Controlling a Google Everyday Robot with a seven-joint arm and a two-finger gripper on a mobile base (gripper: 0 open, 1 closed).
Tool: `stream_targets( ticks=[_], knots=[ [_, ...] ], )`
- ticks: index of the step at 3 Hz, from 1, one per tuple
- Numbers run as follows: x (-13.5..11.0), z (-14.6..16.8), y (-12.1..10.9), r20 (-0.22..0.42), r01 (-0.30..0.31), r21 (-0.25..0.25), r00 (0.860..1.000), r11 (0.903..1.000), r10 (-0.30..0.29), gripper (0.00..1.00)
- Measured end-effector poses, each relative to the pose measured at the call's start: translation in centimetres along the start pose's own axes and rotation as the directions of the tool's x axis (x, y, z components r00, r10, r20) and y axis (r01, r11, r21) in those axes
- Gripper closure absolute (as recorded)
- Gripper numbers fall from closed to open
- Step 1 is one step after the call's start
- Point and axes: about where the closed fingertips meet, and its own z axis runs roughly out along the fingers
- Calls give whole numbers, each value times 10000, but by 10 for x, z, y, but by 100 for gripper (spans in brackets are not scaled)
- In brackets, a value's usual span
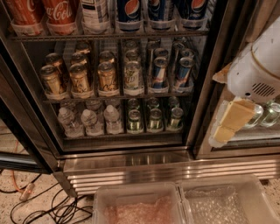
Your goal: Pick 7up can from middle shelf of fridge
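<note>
The 7up can is pale silvery-white with green lettering. It stands at the front of the middle shelf, between gold-tan cans on its left and slim blue-silver cans on its right. More cans stand in rows behind. The fridge has a dark frame and a ribbed steel base. My gripper, tan-padded under a white arm housing, hangs at the right in front of the neighbouring section. It is right of the dark door post and lower than the can, well apart from it.
Coke and Pepsi cans fill the rack above. Small water bottles and green cans fill the rack below. The dark door post stands between gripper and shelf. Two translucent bins sit low in front; cables lie bottom left.
</note>
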Motion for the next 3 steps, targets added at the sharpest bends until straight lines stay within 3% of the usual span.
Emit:
stream_targets(
  ticks=[1,2,3],
  knots=[
    [-2,0,1,164,-70,36,9998,10000,69,0],
    [-13,19,2,1210,-766,-128,9896,9970,776,0],
    [-36,48,1,2486,-1453,-450,9566,9884,1520,0]
  ],
)
